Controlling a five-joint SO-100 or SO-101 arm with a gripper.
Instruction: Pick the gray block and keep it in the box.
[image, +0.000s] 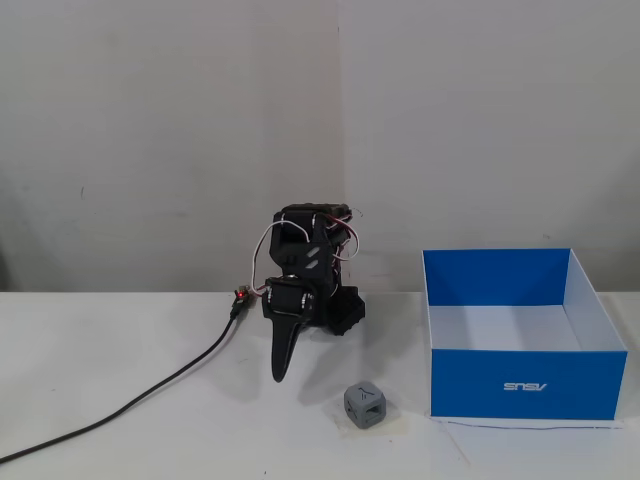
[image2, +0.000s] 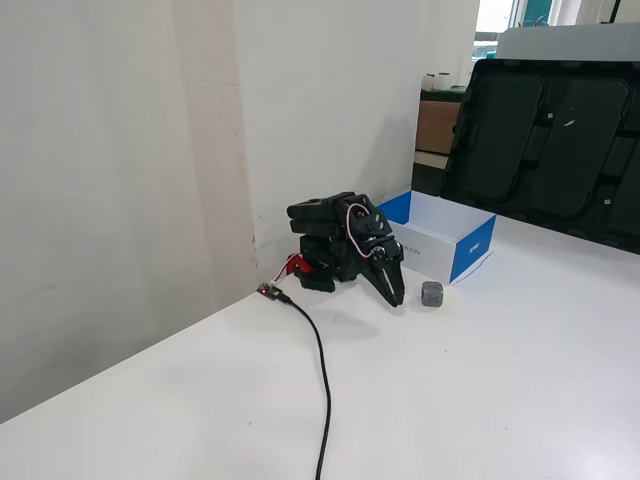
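Observation:
The gray block is a small cube resting on the white table, just left of the box's front corner in a fixed view. The box is bright blue and white, outside and inside, and nothing shows in it. The black arm sits folded against the wall. Its gripper points down at the table with its tip near the surface, shut with nothing in it. The block lies apart from the gripper, a short way to its right in both fixed views.
A black cable runs from a small connector beside the arm's base across the table. A large black tray leans at the table's far side, behind the box. White walls stand close behind the arm.

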